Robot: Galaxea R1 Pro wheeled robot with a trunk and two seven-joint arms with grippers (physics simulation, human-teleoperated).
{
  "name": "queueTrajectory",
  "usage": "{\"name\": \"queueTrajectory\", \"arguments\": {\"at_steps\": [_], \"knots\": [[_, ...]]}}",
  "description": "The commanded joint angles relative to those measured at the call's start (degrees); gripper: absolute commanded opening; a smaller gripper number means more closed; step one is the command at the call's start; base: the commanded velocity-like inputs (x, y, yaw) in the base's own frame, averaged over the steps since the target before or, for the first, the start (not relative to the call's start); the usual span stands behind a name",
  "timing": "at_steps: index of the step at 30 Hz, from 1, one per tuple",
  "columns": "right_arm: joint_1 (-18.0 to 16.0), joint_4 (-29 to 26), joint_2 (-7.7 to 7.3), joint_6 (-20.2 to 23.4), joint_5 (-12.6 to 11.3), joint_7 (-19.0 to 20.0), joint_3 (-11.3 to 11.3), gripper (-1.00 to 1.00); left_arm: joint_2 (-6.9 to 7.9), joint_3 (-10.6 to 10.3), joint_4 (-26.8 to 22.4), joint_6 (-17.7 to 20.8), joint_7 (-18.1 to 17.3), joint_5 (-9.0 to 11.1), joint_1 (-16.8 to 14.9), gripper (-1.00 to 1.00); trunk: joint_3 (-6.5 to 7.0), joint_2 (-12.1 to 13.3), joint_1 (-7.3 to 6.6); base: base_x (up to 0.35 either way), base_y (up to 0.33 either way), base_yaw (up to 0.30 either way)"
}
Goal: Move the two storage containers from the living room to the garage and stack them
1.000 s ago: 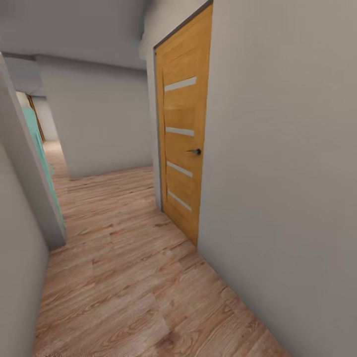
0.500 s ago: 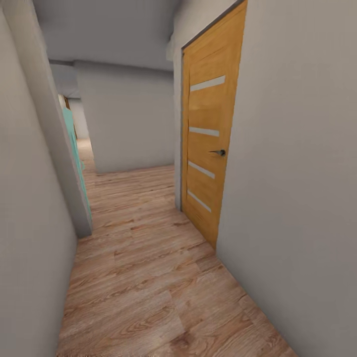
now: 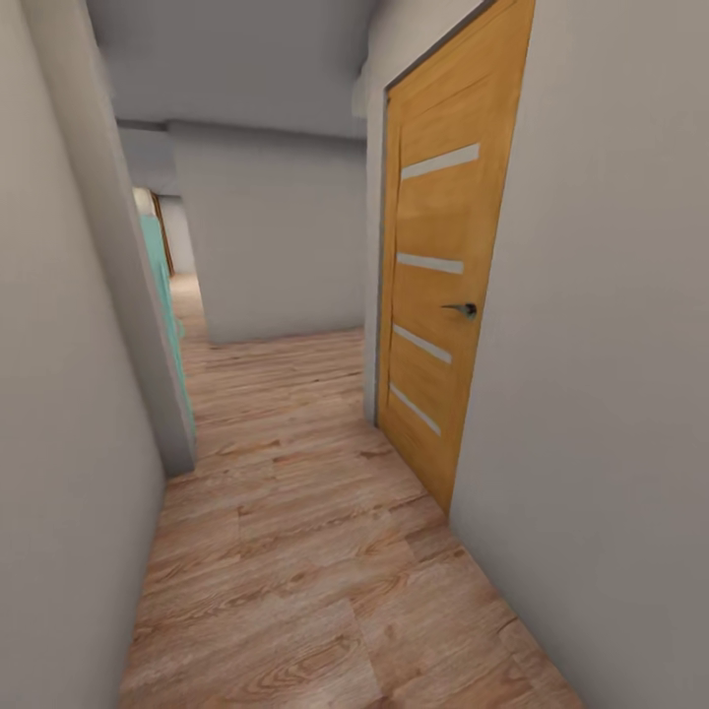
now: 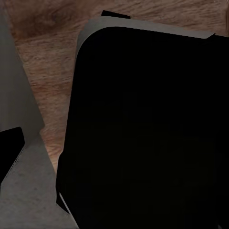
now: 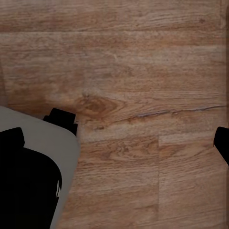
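The head view has shifted since a second ago, the camera moving: the door (image 3: 443, 286) sits further right and larger, the left wall (image 3: 59, 414) fills more. The right wrist view shows plank floor (image 5: 143, 71) between dark fingertips (image 5: 12, 138) spread wide, the right jaws open and gripping nothing. Whether the left jaws are open, I cannot tell: a black body (image 4: 148, 129) blocks that view.

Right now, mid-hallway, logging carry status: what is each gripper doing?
Left gripper: cannot tell; one fingertip shows beside a dark body.
Right gripper: open, empty, wood floor between its fingertips.
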Motion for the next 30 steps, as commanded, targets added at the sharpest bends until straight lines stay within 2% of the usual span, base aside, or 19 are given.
{"name": "queueTrajectory", "arguments": {"at_steps": [1,8,16,30], "knots": [[-0.05,0.18,0.03,-0.35,-0.52,-0.03,0.49,1.00,0.01,0.02,-0.04,-0.03,0.07,0.32,-0.01,1.00,-0.05,-0.02,0.03,0.320,0.000,0.002],[-0.03,0.18,0.17,-0.35,-0.52,0.23,0.49,1.00,-0.02,-0.01,-0.04,-0.03,0.07,0.32,-0.01,1.00,-0.05,-0.02,0.03,0.320,0.000,0.000],[-0.03,0.18,0.12,-0.35,-0.52,4.16,0.49,1.00,-0.02,0.01,-0.04,-0.03,0.07,0.32,-0.01,1.00,-0.05,-0.02,0.03,0.321,0.000,0.000],[-0.03,0.18,0.12,-0.35,-0.52,4.37,0.49,1.00,0.03,-0.01,-0.04,-0.03,0.07,0.32,-0.01,1.00,-0.05,-0.02,0.03,0.320,0.000,0.000]]}}
